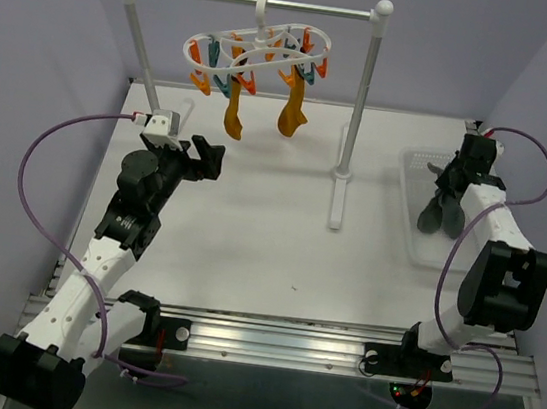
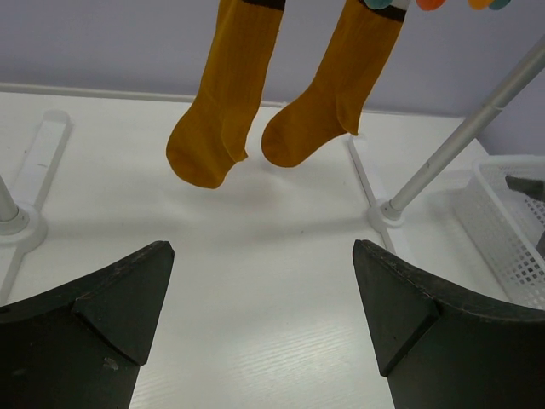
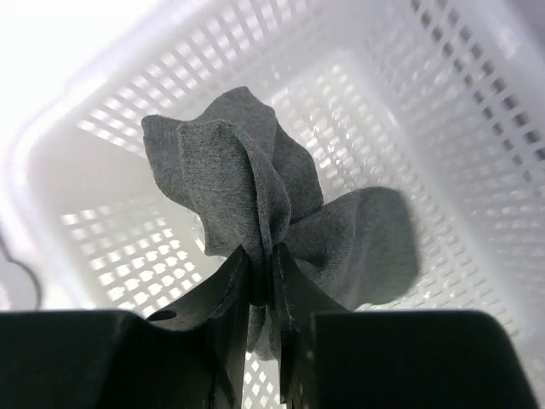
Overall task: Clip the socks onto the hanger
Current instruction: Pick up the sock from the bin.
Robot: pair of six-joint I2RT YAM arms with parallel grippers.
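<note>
Hanging already: two mustard-orange socks (image 1: pixel 233 114) dangle by their cuffs from clips on the hanger (image 1: pixel 259 49), side by side, with their toes clear of the table (image 1: pixel 248 242).
Hanger: it is hooked on the rail stand (image 1: pixel 250 1) at the far side of the table, so its orange and teal clips swing free where an arm can come at them from below and in front.
Dark grey socks (image 3: pixel 247 179): they are bunched in a wad above the floor of the clear basket (image 3: pixel 409 77), which sits at the right edge of the table. I cannot tell whether one sock or both are in the pinch.
Right jaws: they are clamped tight on a fold of the grey fabric, and the loose ends flop outward around the grip. Being directly over the basket fits a pick from the supply.
Left jaws: they are spread wide and hold nothing, poised over the table below the left end of the hanger and facing the hung pair. This is probably a waiting post for steadying the frame or working a clip.
Step in hand: lowering the grey fabric back into the basket to let go and grip it anew, by my reading.
Progress: about half, with the orange pair up and the grey still to be clipped.
Risk: the wad hides the cuff edge, so a clip may bite a thick fold or miss. If two socks are caught together, they will need separating.
</note>
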